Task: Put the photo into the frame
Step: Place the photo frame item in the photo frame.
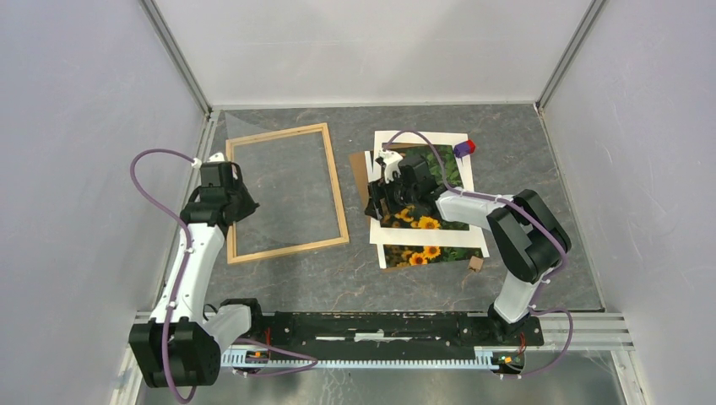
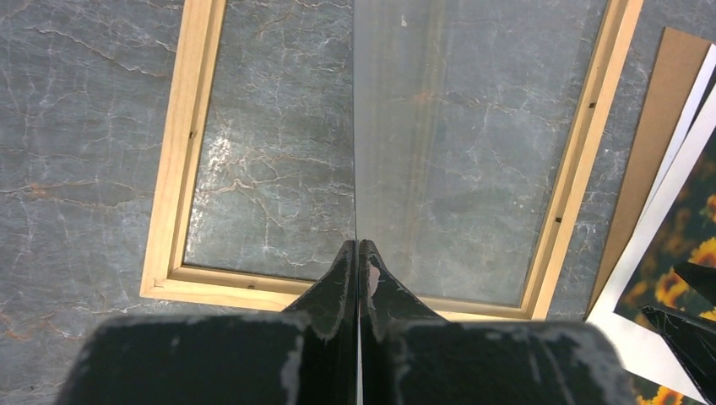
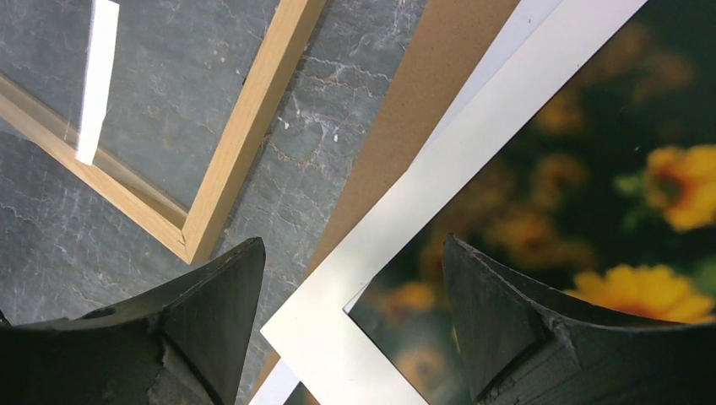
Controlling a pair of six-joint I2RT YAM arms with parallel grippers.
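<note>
The photo [image 1: 426, 223] lies flat on the table to the right of the frame [image 1: 336, 186]. It sits under a white mat [image 1: 422, 139], so its sunflowers show through the mat's window and again in a strip past the mat's near edge. A brown board [image 1: 359, 164] pokes out from beneath on the frame side. The photo's long axis runs away from the arm bases, roughly parallel to the frame's long sides, and the two are near each other but apart. The right gripper [image 1: 382, 202] is by far the nearer one. It hangs over the stack's frame-side edge with fingers [image 3: 219, 312] spread wide, holding nothing. In its wrist view they straddle an inner corner of the mat, with the photo just below and ahead. The left gripper [image 2: 359, 249] hovers at the frame's left side, fingers pressed together on what looks like the thin edge of a clear pane [image 2: 473, 169] raised above the frame opening. The next move probably falls to the left arm. The right arm must get past the mat to the photo, then carry it leftward, keeping its long axis in line with the frame.
</note>
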